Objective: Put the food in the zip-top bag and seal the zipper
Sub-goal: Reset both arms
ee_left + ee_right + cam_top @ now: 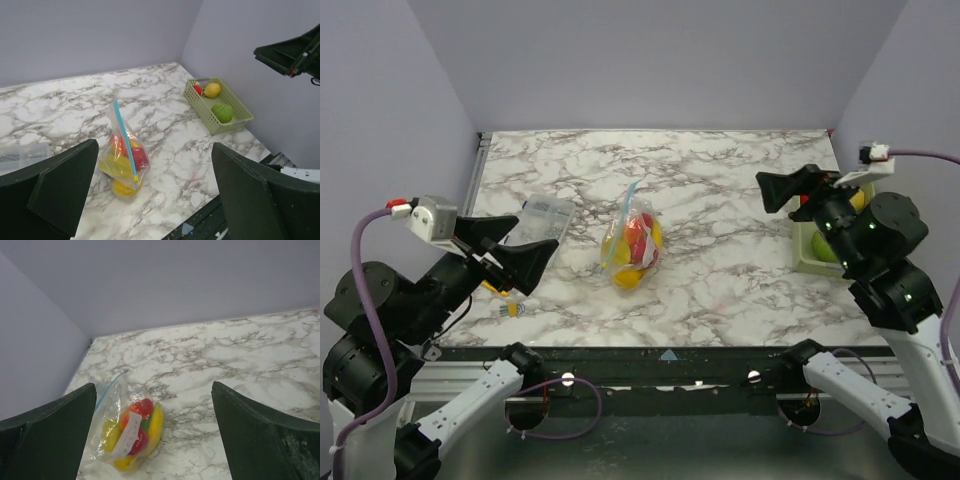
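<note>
The clear zip-top bag [631,248] lies at the table's middle, holding several glossy yellow, red and green toy foods [638,240]. Its teal-blue zipper [627,203] shows as one thin line down the left side. The bag also shows in the left wrist view [123,161] and the right wrist view [126,434], with a white label facing the right wrist camera. My left gripper [533,236] is open and empty, raised to the left of the bag. My right gripper [765,192] is open and empty, raised far to the right of it.
A yellow-green mesh basket [197,107] at the right edge holds a yellow [212,90], a green [222,112] and a red toy [198,90]. A flat clear packet [542,218] lies left of the bag. A small yellow item [500,290] lies under the left arm.
</note>
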